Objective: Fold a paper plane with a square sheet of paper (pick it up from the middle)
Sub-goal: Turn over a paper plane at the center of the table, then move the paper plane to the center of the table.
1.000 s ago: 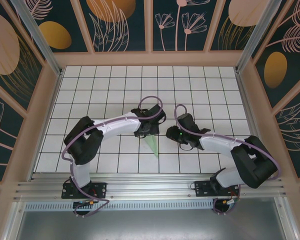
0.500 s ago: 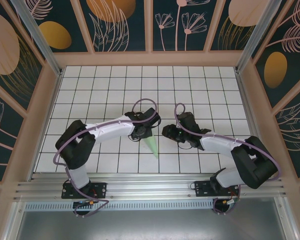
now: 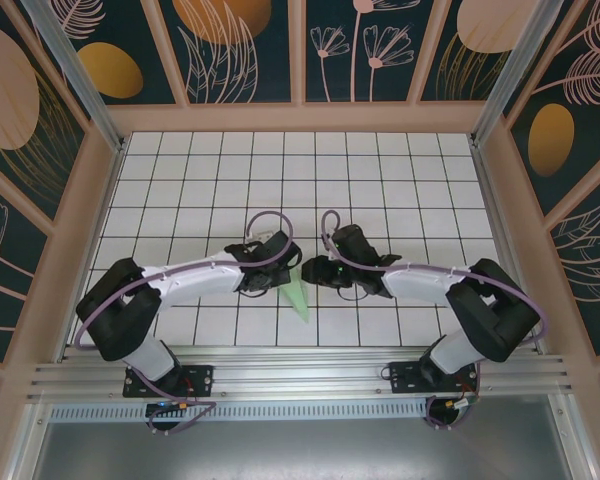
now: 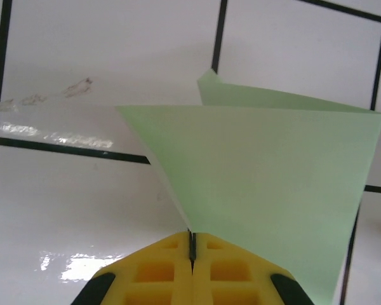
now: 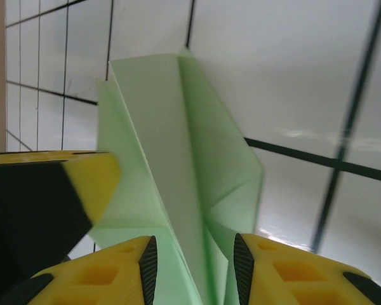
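Where both arms meet near middle of tiled table (image 3: 180, 170), notes run left to right. Left gripper (image 4: 192, 240): jaws pressed together, pinching edge of paper plane (image 4: 260, 171); pale green sheet fans out from pinch over tile lines. Plane's narrow tip points toward near edge, well apart from wooden frame (image 3: 98, 180) on either side. Right gripper (image 5: 193, 254): jaws spread, straddling plane's centre ridge; pad contact not discernible.
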